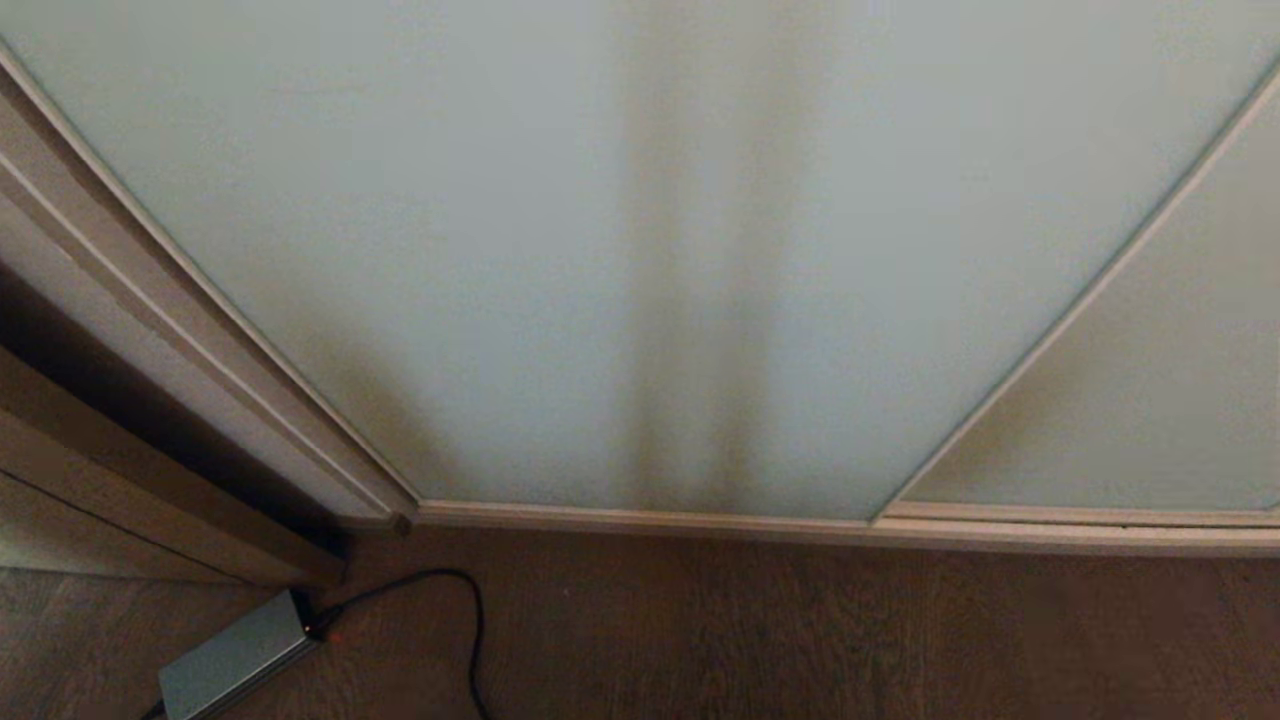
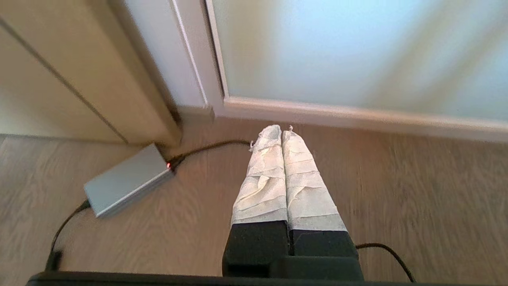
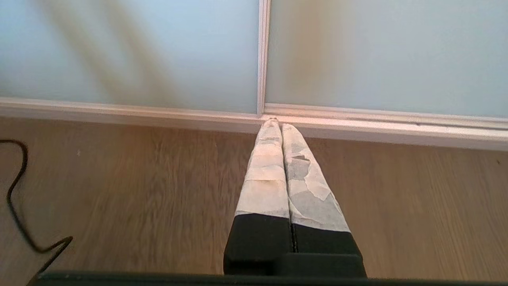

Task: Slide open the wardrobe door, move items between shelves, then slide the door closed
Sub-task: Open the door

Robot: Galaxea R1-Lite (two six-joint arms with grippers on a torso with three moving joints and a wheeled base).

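Note:
The sliding wardrobe door [image 1: 560, 250] is a wide frosted pale blue-green glass panel in a slim off-white frame, standing shut and filling most of the head view; it also shows as the sliding wardrobe door [image 2: 357, 51] and the sliding wardrobe door [image 3: 127, 51]. A second glass panel [image 1: 1150, 400] overlaps it on the right. The items and the shelves are hidden behind the glass. Neither arm is in the head view. My left gripper [image 2: 281, 130] hangs low over the floor, its tape-wrapped fingers pressed together and empty. My right gripper [image 3: 276, 124] is likewise shut, pointing at the bottom rail where the two panels meet.
A grey power brick [image 1: 232, 660] with a small red light and a black cable [image 1: 470, 620] lies on the brown wood-grain floor [image 1: 800, 640] at the lower left. A brown wooden trim [image 1: 150, 480] and the wardrobe's side frame stand on the left.

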